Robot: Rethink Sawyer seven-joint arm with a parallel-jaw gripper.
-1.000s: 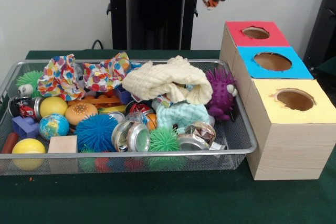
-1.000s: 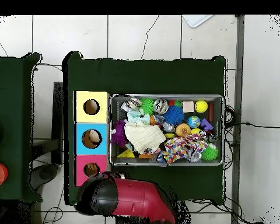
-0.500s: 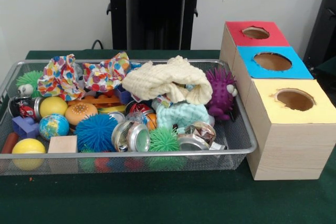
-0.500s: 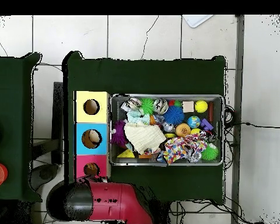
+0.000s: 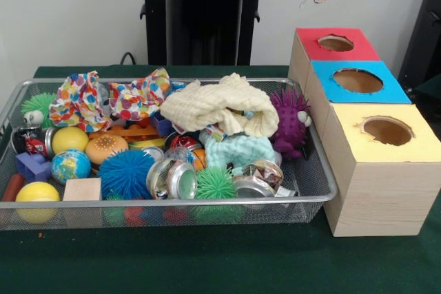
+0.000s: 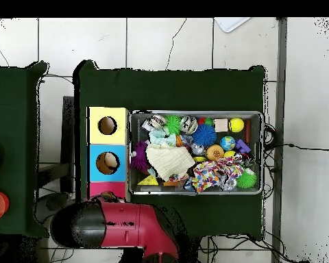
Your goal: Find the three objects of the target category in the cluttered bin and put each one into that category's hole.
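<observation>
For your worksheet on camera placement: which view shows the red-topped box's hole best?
The front view: the red-topped box shows its whole round hole. In the overhead view, the arm covers most of that box, hiding the hole.

No readable text, label, brand or number on any object in either view.
</observation>
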